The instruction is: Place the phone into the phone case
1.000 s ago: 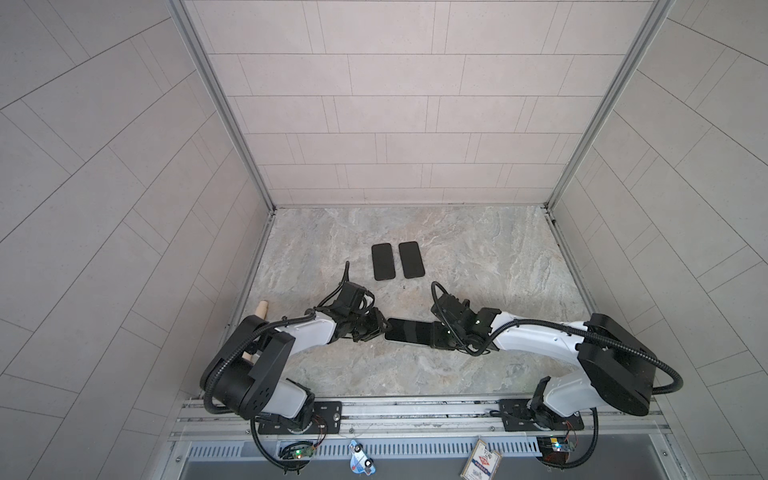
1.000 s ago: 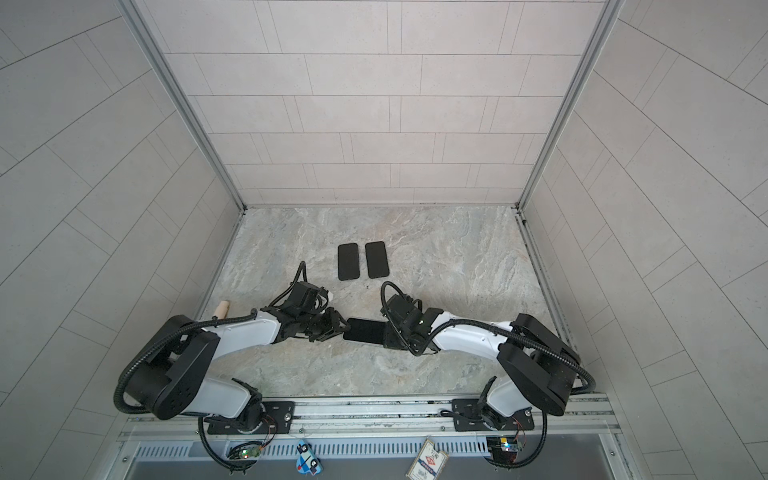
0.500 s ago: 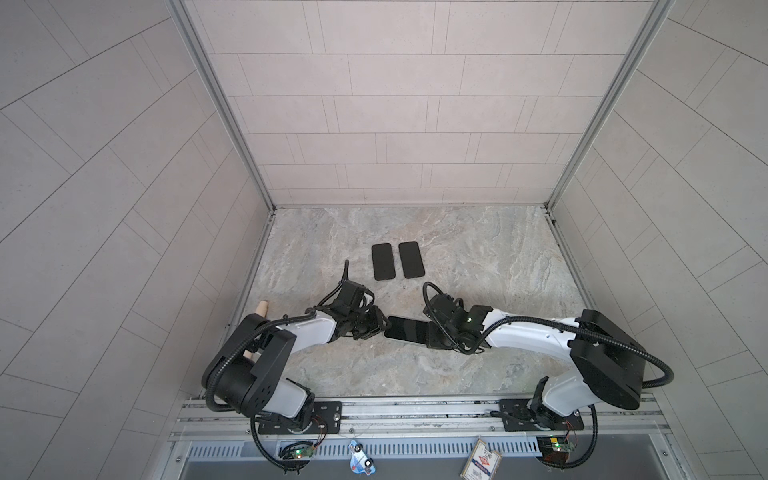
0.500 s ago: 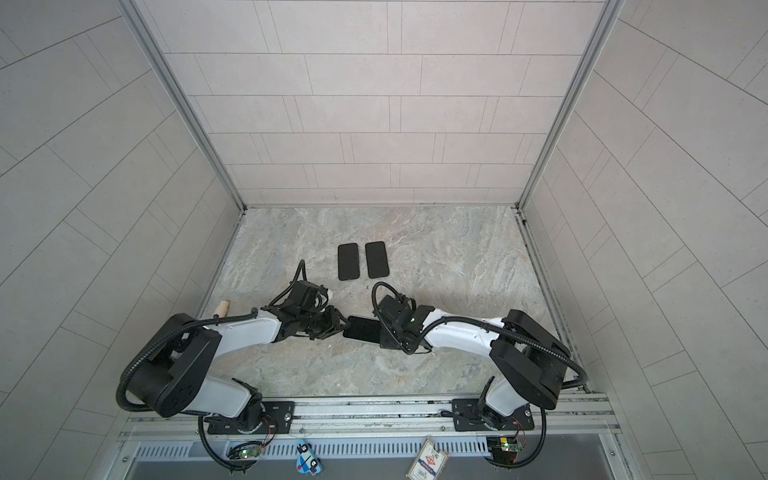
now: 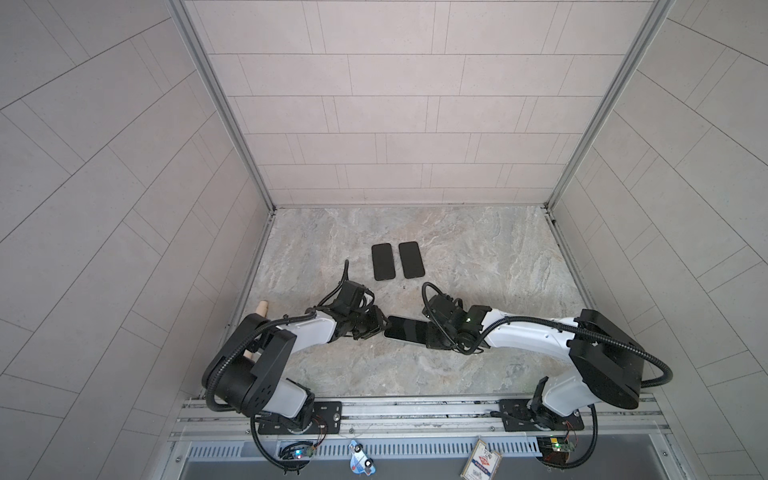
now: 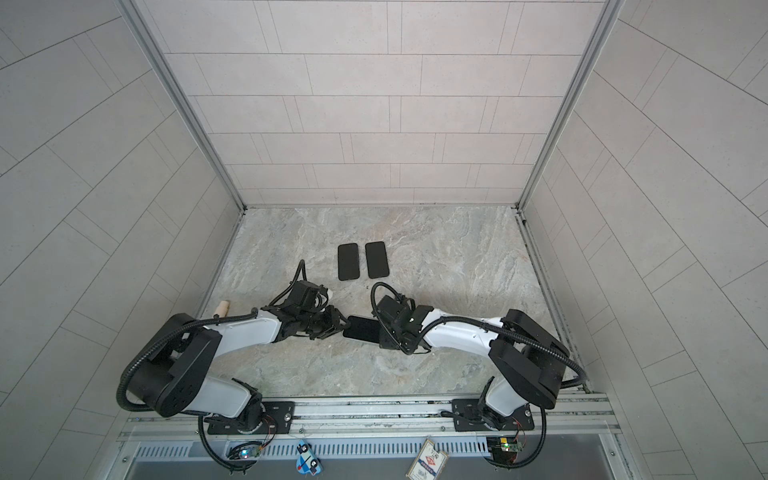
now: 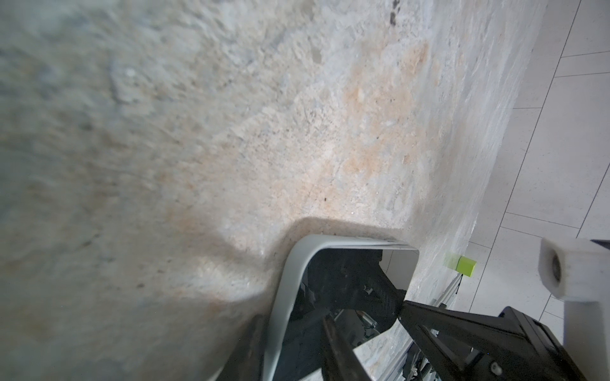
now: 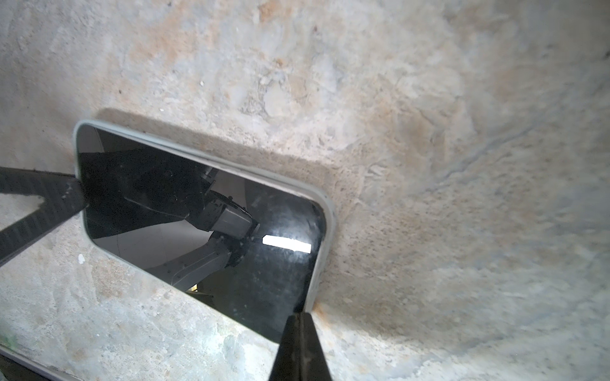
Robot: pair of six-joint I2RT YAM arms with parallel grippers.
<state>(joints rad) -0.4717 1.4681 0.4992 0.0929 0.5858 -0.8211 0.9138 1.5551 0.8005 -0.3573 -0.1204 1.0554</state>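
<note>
The jaws of the right gripper (image 8: 298,320) are pressed together. Their joined tip bears down on a corner of the glossy black glass-fronted phone (image 8: 198,211). The phone lies flat on the mottled grey marble table (image 5: 478,257), ringed by the pale grey rubbery phone case (image 7: 282,297). The left gripper (image 5: 379,329) stands part-way apart at the opposite short end, with one tip against it. Whether it pinches or only braces cannot be told. The phone is probably stiff, weighty and slick, with fragile glass, and the case soft and stretchy. That makes the rim and corners the places to press. Fingers and screen reflections hide whether every corner is seated.
</note>
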